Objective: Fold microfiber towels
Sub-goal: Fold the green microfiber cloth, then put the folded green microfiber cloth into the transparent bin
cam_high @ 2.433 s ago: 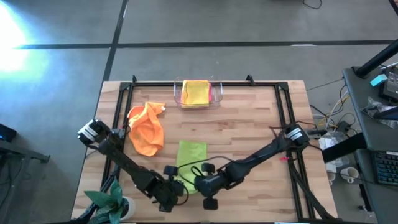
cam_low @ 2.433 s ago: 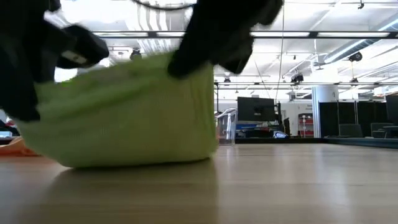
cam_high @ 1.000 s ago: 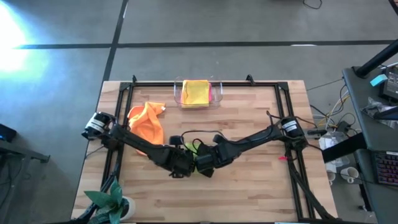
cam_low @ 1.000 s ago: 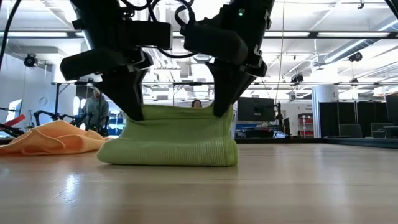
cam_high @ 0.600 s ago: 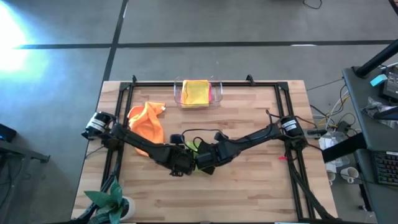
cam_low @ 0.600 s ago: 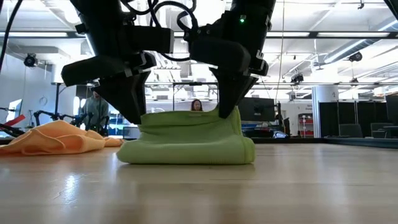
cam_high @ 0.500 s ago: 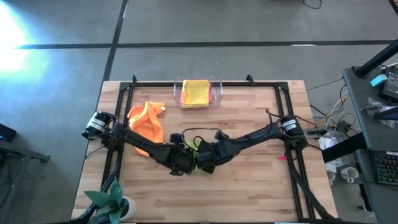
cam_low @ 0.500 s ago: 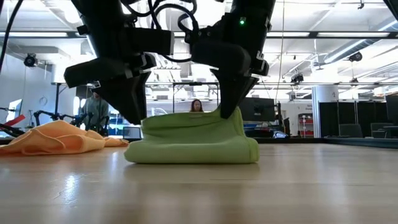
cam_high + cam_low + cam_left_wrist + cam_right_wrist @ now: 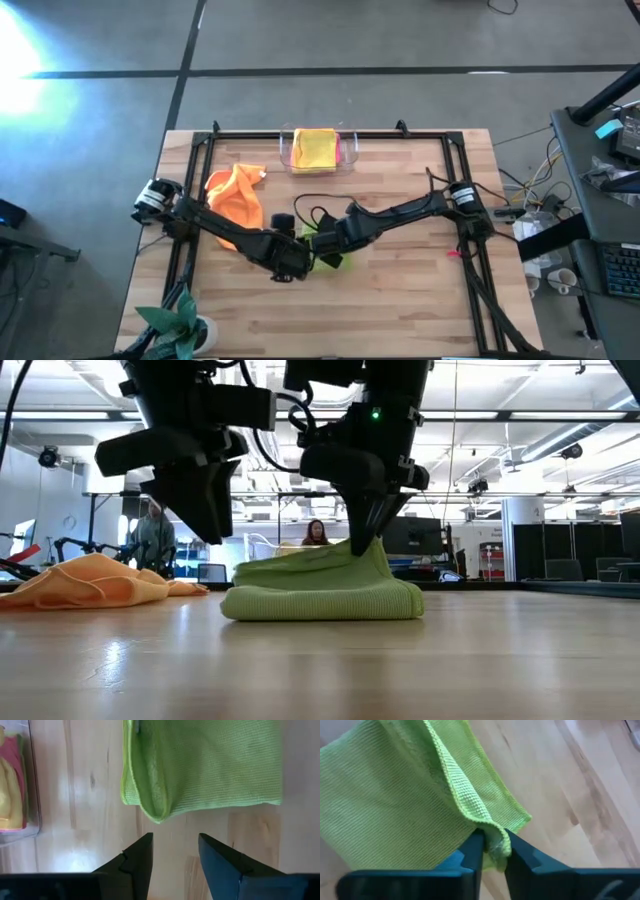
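Mid-desk (image 9: pixel 400 290), slightly toward the front edge: lime green towel (image 9: pixel 322 595) lies folded into a flat layered pad, both arms converged over it.

Left tool (image 9: pixel 175 852): fingers apart, nothing between them. In the left wrist view the fingertips (image 9: pixel 144 851) sit just off the towel's edge, bare wood in the gap, not touching the cloth. In the low view it hangs above the towel's left end, clear of it.

Right tool (image 9: pixel 492 851): fingers pinched on a corner fold of the lime green towel. The right wrist view shows the hem bunched between the two fingertips (image 9: pixel 474 849). In the low view the tool comes down onto the towel's raised top layer, right of centre, and that layer peaks up where it is gripped.

Orange towel (image 9: pixel 237 203): crumpled heap on the desk's left side, well apart from the green one, partly under the left arm in the high view.

Clear plastic tray (image 9: pixel 347 150): at the back edge, centre. Yellow towel (image 9: pixel 315 149) folded on top inside it; a pink edge shows beneath the yellow in the left wrist view.

Potted plant (image 9: pixel 172 327) at the front-left corner. People visible in the room behind the desk in the low view.
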